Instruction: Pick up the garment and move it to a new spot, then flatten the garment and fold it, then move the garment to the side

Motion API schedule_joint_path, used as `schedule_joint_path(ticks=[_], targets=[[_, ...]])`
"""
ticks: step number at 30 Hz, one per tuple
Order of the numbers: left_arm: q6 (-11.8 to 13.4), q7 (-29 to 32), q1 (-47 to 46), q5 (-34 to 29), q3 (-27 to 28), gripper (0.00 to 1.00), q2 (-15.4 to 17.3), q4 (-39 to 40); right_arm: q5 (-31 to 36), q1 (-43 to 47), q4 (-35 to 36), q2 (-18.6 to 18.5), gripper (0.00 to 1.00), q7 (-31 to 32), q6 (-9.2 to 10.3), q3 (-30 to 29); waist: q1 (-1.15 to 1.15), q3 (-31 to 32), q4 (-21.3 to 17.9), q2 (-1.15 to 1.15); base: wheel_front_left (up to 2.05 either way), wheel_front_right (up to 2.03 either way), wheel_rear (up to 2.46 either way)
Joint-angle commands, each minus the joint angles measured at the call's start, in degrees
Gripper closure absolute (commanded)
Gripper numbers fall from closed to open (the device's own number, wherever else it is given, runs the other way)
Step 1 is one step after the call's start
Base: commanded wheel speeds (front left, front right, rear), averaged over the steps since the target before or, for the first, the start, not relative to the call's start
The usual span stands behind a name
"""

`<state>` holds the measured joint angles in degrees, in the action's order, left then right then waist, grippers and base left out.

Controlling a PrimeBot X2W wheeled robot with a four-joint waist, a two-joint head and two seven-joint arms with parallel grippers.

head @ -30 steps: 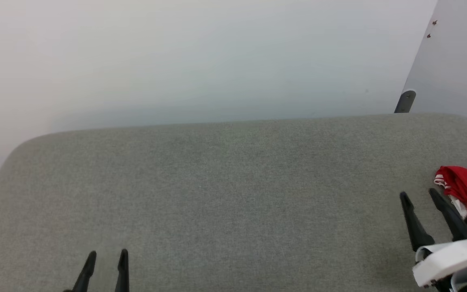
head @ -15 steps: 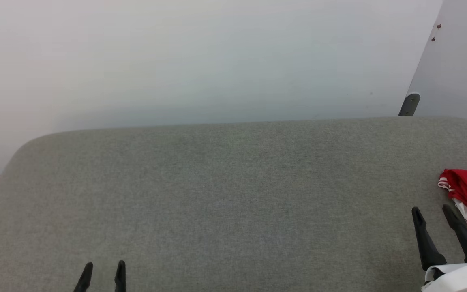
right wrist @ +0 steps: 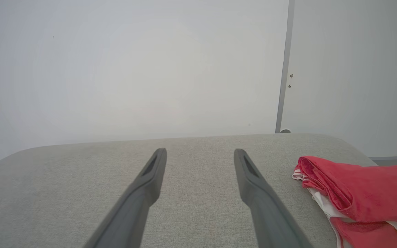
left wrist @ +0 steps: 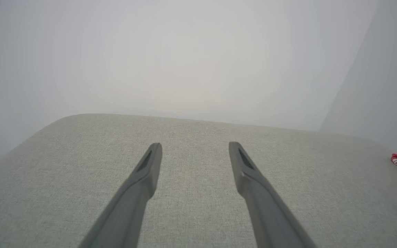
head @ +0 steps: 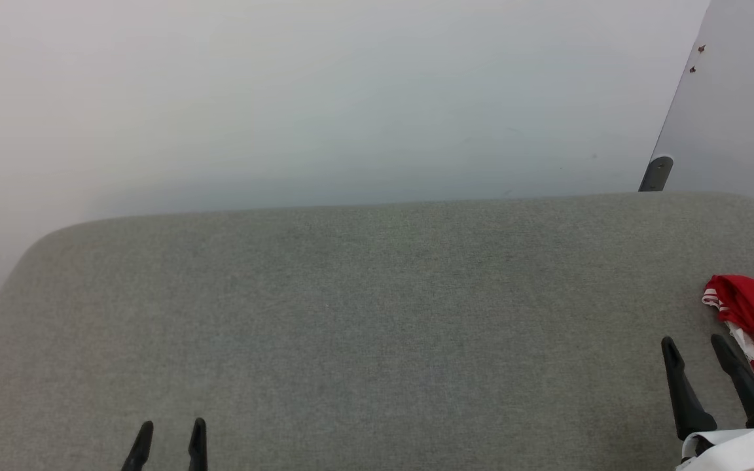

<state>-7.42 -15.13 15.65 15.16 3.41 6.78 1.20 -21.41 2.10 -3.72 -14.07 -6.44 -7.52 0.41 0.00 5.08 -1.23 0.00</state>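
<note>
Nearest, the left gripper (head: 172, 425) and the right gripper (head: 692, 340) hang spread wide and empty over the grey fabric counter (head: 377, 294). The bunched red garment (head: 753, 311) lies at the counter's right end, just beside the right gripper. Beyond stand a pale wall (head: 285, 98) and a door panel (head: 743, 118).

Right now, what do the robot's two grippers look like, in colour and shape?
The left gripper and the right gripper each have two long, slim, black fingers that taper to narrow tips, with a slot near each tip. A white casing sits behind the right one.
</note>
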Motion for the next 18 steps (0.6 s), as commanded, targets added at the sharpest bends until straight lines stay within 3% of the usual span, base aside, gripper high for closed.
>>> schedule_joint_path(ticks=[1, 2, 3, 9, 18], targets=[[-0.1, 0.0, 0.4, 0.3, 0.0, 0.00, -0.2, 0.3, 0.0, 0.8, 0.2, 0.4, 0.00, 0.2, 0.07, 0.0, 0.00, 0.0, 0.0, 0.00, 0.00, 0.00, 0.00], [-0.1, 0.0, 0.4, 0.3, 0.2, 0.00, -0.2, 0.3, 0.0, 0.9, 0.2, 0.5, 0.00, 0.1, 0.07, 0.2, 0.00, 0.1, 0.0, 0.00, 0.00, 0.00, 0.00], [0.0, 0.0, 0.0, 0.1, 0.1, 1.00, -0.2, 0.2, 0.0, 0.0, 0.1, 0.4, 1.00, 0.1, 0.00, 0.2, 0.00, 0.1, 0.0, 0.00, 0.00, 0.00, 0.00], [0.0, 0.2, 0.1, 1.0, -0.3, 1.00, -1.2, -2.7, -0.8, 1.3, -2.8, 1.8, 1.00, 0.4, 0.00, 0.3, 0.00, 0.0, 0.0, 0.00, 0.00, 0.00, 0.00], [0.0, 2.5, -2.7, 10.8, -0.3, 1.00, -1.2, -4.2, -9.5, 0.0, -3.7, 3.0, 1.00, 2.0, 0.00, -0.7, 0.00, -0.4, 0.1, 0.00, 0.00, 0.00, 0.00]])
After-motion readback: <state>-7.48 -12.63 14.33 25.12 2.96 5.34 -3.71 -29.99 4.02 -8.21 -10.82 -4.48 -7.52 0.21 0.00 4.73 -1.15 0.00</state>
